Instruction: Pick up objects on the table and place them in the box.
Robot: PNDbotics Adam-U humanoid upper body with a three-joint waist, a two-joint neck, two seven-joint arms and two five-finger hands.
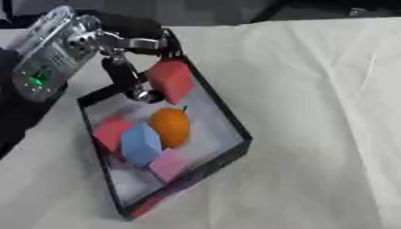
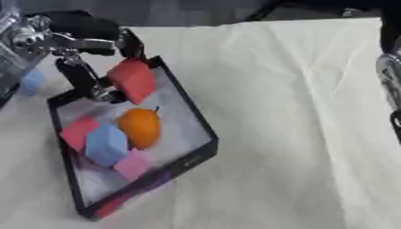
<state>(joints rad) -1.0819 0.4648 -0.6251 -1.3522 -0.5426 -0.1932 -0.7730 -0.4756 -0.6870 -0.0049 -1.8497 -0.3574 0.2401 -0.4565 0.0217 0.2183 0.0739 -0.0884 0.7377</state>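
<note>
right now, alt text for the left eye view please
The left robot hand holds a red block over a black box on a white cloth. Inside lie an orange fruit and blue, pink and red blocks.

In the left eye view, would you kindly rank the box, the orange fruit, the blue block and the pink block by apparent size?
1. Box, clearly largest.
2. Orange fruit and blue block: too alike to rank.
3. Pink block, smallest, though partly hidden by the box wall.

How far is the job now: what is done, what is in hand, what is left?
Done: orange fruit, blue block, pink block and one red block lie in the box. In hand: the left hand holds a red block above it. Left: releasing it; another blue block still shows on the cloth.
</note>
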